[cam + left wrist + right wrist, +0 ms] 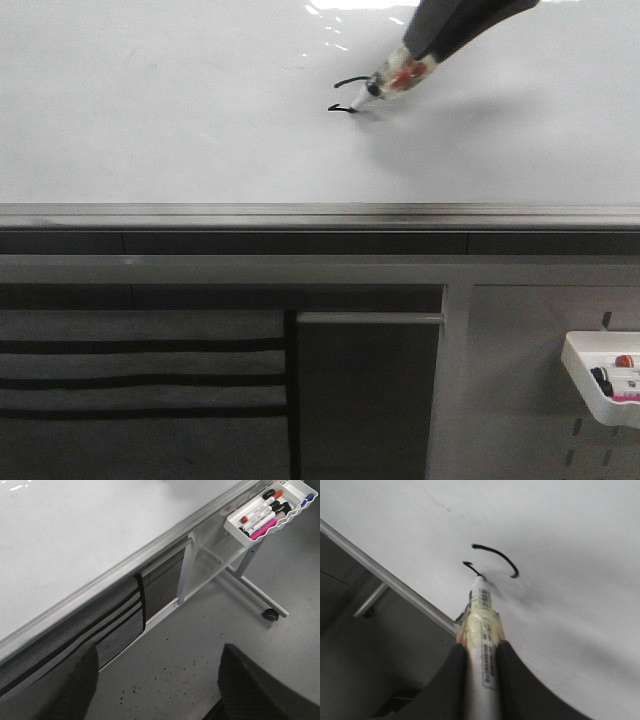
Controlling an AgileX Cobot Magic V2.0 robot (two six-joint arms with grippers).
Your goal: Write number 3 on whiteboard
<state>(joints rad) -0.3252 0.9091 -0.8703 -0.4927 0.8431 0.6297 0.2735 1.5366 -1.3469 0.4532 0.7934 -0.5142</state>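
The whiteboard (180,120) fills the upper front view, glossy white above its grey edge rail (300,215). My right gripper (481,647) is shut on a white marker (482,635) wrapped in yellowish tape, whose tip touches the board. Two black strokes of the number 3 (350,80) show: a curved hook (497,557) and a short mark (470,567) at the tip. In the front view the marker (395,78) slants down from the right arm. My left gripper (157,680) hangs open over the floor beside the board, holding nothing.
A small white tray of markers (605,380) hangs on the stand at the lower right, also in the left wrist view as the tray (265,510). A grey striped cloth (140,370) hangs under the rail. The stand's wheeled foot (270,614) rests on the speckled floor.
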